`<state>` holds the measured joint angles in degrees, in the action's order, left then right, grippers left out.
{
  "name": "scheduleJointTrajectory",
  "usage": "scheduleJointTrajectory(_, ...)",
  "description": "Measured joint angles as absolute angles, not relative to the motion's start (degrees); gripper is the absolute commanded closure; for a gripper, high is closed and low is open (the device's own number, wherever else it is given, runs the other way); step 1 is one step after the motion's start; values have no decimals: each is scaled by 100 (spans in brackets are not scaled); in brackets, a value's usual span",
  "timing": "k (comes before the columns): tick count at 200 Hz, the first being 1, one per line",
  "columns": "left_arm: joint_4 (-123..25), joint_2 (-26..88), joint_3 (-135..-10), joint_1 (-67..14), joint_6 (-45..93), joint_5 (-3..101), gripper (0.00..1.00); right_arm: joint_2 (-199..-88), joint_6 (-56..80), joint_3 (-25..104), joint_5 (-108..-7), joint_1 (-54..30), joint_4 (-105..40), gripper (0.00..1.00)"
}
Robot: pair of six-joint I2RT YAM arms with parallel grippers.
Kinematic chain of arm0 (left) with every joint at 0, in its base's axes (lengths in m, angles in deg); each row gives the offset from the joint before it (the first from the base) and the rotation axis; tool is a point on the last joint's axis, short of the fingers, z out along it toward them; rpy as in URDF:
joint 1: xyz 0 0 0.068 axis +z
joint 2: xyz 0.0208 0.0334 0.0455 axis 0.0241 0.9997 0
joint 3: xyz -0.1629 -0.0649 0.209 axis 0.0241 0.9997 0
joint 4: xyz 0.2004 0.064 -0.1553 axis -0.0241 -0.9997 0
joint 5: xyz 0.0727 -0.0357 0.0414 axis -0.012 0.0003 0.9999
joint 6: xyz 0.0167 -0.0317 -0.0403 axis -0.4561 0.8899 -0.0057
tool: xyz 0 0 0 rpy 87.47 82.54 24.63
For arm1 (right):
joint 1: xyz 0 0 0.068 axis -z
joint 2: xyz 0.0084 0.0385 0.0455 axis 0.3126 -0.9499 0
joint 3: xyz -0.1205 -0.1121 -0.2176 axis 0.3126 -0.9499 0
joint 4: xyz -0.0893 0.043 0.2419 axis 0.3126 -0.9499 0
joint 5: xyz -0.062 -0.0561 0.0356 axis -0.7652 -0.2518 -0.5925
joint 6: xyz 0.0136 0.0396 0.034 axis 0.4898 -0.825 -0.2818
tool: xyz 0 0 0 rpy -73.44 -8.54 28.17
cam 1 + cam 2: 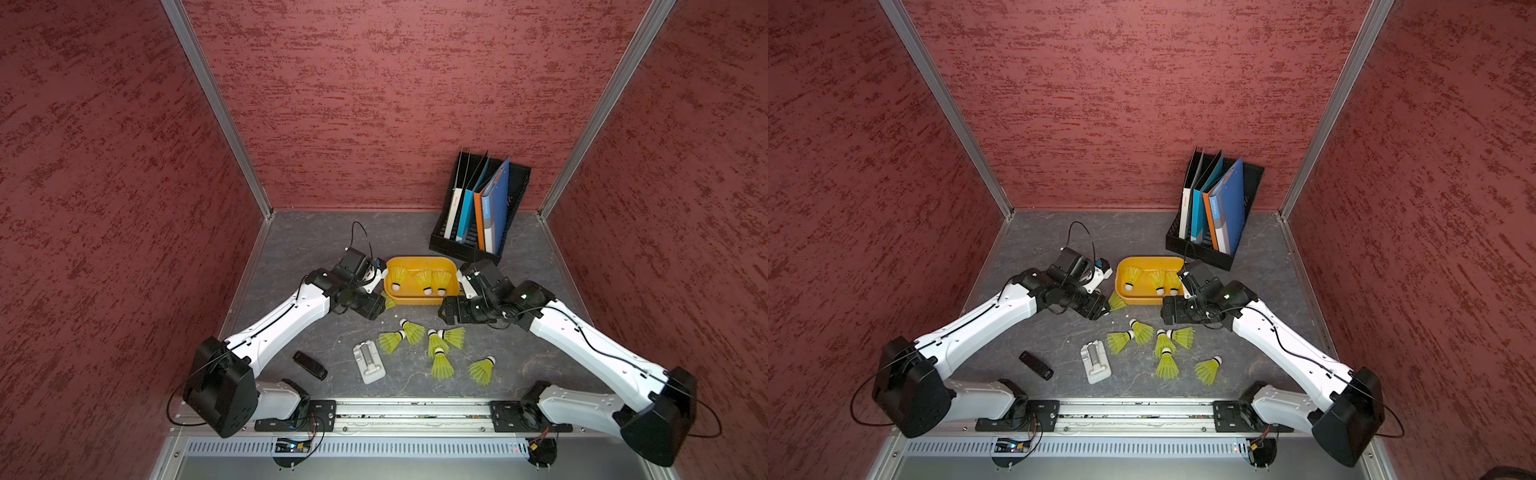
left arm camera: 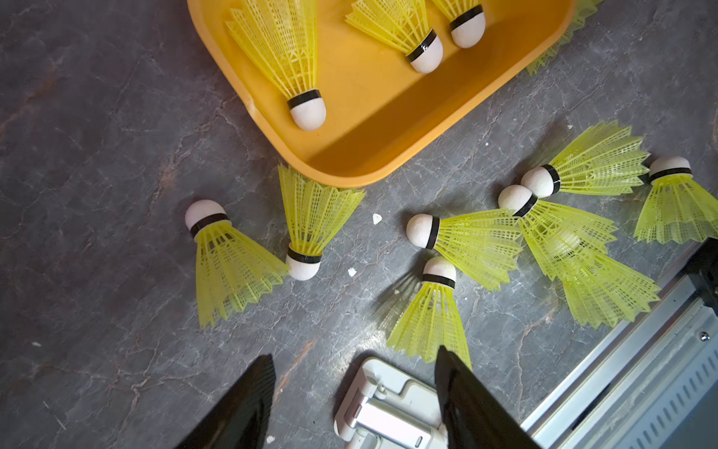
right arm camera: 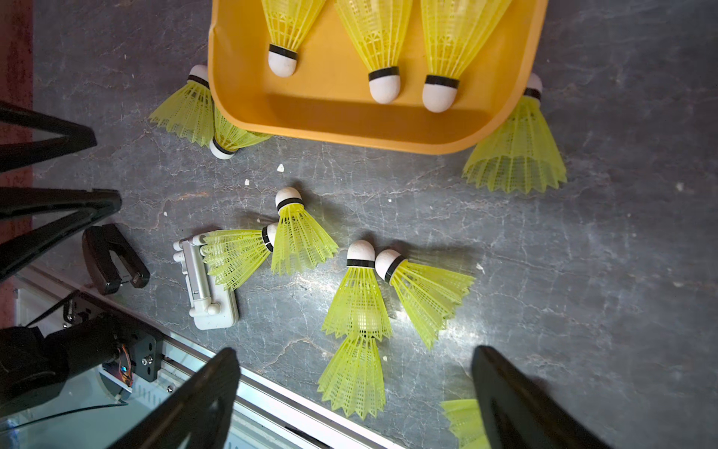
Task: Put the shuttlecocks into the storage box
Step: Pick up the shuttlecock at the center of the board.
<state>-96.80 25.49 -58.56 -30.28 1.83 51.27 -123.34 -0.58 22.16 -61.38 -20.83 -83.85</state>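
Little of the writing can be read. The folders [image 1: 478,208] in the black file rack [image 1: 517,187] carry lettering on a white spine and on a blue cover, but it is too small to make out in both top views. In the left wrist view, the black band of one shuttlecock in the box [image 2: 392,35] bears tiny white marks, also unreadable.

The storage box [image 1: 419,301] sits on the grey bench [image 1: 316,249] between the two arms. Three shuttlecocks [image 1: 424,281] lie in it with their white tips toward the robot. Six more lie loose on the bench in front of the box. The right wrist view shows one of these [image 3: 353,373] pushed tip-first into another's skirt.

At the box's front corner on the left arm's side, the top views show only a scrap of skirt [image 1: 389,302]. The left wrist view shows two shuttlecocks there, one of them [image 2: 314,217] with its skirt touching the box. Only the wrist views show a further shuttlecock [image 3: 516,147], which lies against the box's wall on the right arm's side, under the arm. The rack appears only in the top views.

The left tool [image 2: 354,353] has its fingers apart with nothing between them, above the bench near a white gadget [image 2: 388,412]. The right tool [image 3: 355,349] is spread wide and empty above the loose group. A small black object [image 3: 114,258] lies beside the gadget.
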Motion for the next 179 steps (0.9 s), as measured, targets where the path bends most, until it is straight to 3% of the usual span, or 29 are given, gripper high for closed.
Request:
scheduleJointTrajectory(37,-9361,3017,-5845,-3028,-16,5148,32,-12295,-270,1695,-5561,-2328,-7432,1)
scheduleJointTrajectory(92,-8841,3286,-5705,-3021,-558,5304,33,-11890,-921,506,-5631,-2800,-5685,2)
scheduleJointTrajectory(179,-8445,3791,-5635,-3021,-1070,5299,43,-11908,-1242,489,-5900,-2835,-5390,1)
